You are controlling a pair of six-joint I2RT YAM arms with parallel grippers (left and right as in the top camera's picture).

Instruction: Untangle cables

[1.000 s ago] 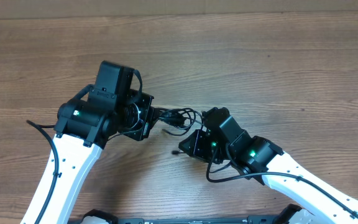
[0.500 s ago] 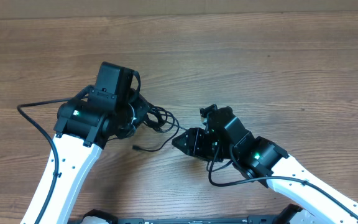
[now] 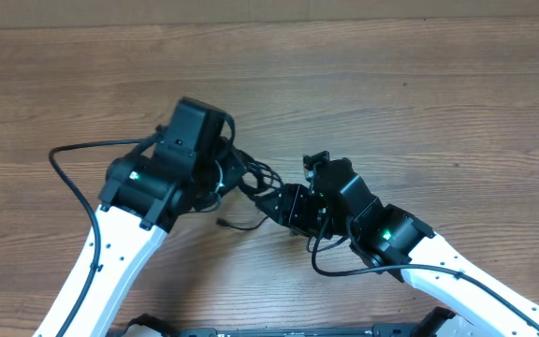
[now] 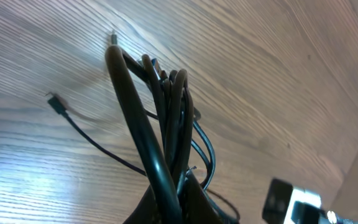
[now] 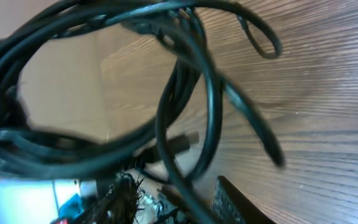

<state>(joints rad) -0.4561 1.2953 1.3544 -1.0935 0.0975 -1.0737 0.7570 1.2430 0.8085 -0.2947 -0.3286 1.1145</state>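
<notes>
Change: the left gripper (image 3: 239,181) has swung right since the earlier frame, bringing the cables (image 3: 254,176) up against the right gripper (image 3: 274,204).
Left gripper: clamped on the cables, mid-table (image 3: 419,103).
Right gripper: fingers (image 5: 229,200) stand apart, with loops crossing the gap.
Plug end (image 3: 221,223): hangs loose above the wood.
Obscured: the left fingertips are hidden overhead, and the right wrist view is blurred, so strands cannot be counted.

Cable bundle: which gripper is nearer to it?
Left. The left gripper is shut on the cable bundle; the right gripper is open close beside it, with loops hanging in front.
</notes>
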